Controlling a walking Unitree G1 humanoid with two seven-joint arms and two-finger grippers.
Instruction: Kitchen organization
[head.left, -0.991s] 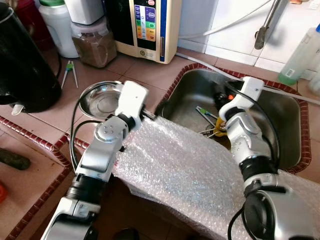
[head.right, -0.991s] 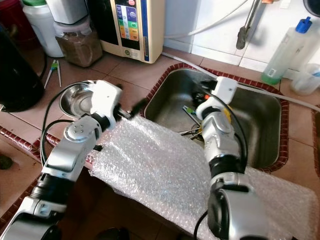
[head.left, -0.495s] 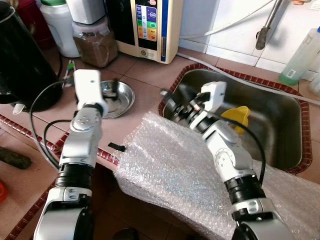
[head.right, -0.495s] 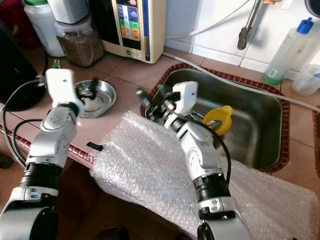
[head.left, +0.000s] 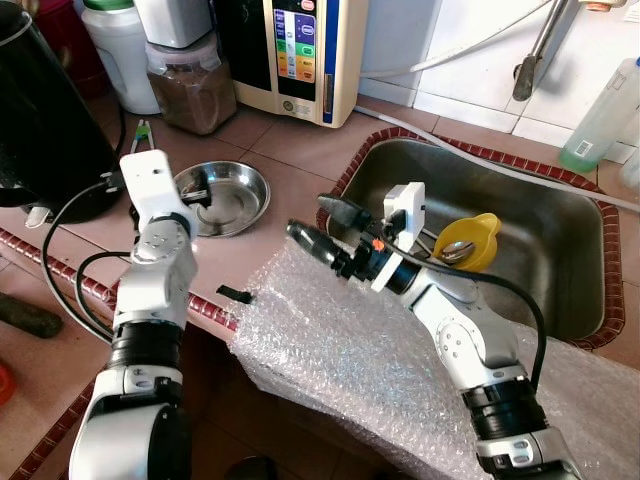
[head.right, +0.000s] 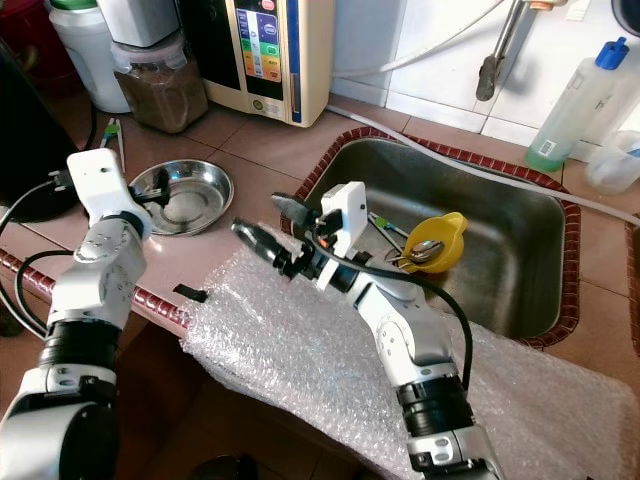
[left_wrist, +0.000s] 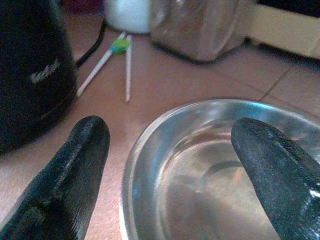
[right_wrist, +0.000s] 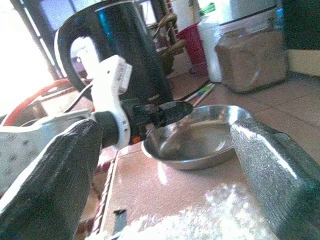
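Metal bowl (head.left: 222, 197): shallow, empty, upright on the tiled table (head.left: 290, 150), between the black kettle (head.left: 45, 120) and the sink (head.left: 560, 240); green-tipped tongs (head.left: 140, 140) lie just beyond it, near a jar of brown powder (head.left: 190, 90).

Left gripper (head.left: 196, 190): at the bowl's near rim, fingers spread wide with one outside the rim and one over the inside, holding nothing; not yet closed on the rim.

Right gripper (head.left: 325, 228): held above the table at the corner of the sink, pointing toward the bowl, fingers wide apart and empty; well apart from the bowl.

Bubble wrap (head.left: 380, 360): large sheet draped over the table's front edge, under the right arm.

Yellow cup (head.left: 470, 240): lying in the sink with a spoon (head.left: 455, 250) and other utensils.

Risks, as judged: a thin, slick rim may slip from the fingers if the left gripper closes off-centre, tipping or skating the bowl toward the kettle or tongs; the right gripper, if it swings in, could knock the bowl or collide with the left gripper; the right arm could drag the loose bubble wrap off the table.
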